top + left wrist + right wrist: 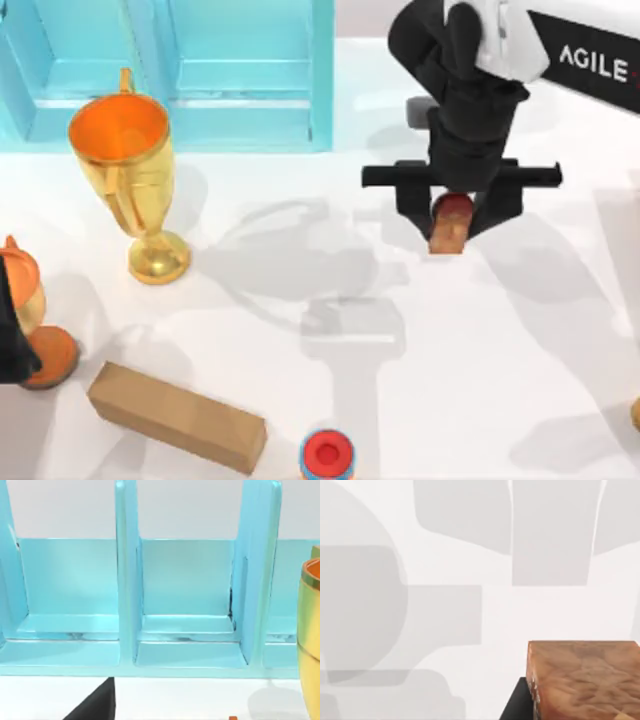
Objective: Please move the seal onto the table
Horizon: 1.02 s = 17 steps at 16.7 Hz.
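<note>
- Right gripper (452,222), right of the gold trophy (128,180), is clamped on the seal (451,224) to carry it.
- Seal hangs over the table (420,400), apparently for set-down.

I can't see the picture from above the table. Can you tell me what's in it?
The right gripper holds the small seal over the white table, right of middle. A gold trophy stands left by a light-blue cabinet, with a brown box and red cap near the bottom edge.
</note>
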### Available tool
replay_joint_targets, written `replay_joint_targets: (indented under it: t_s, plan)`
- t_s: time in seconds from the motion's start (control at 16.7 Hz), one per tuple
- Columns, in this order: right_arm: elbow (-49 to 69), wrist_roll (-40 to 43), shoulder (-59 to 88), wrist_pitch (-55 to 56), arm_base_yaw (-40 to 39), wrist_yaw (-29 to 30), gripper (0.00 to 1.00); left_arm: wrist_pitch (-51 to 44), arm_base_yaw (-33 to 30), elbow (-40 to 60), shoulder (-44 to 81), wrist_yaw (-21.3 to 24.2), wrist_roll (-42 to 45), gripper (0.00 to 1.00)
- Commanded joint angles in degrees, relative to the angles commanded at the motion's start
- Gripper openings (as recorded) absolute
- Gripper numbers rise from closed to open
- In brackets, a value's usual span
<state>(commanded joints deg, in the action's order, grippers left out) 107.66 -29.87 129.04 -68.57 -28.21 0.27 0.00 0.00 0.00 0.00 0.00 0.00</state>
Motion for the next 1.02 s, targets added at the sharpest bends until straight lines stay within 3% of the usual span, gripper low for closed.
replay_joint_targets:
  t_s: [0.9, 1.02]
  plan:
    - [-6.42, -0.12, 2.37, 8.79, -0.09, 0.02, 0.00, 0.00, 0.00, 0.00, 0.00, 0.00, 0.00, 1.00]
    - [-6.42, -0.12, 2.37, 8.79, -0.09, 0.02, 0.15, 0.00, 0.00, 0.00, 0.00, 0.00, 0.00, 1.00]
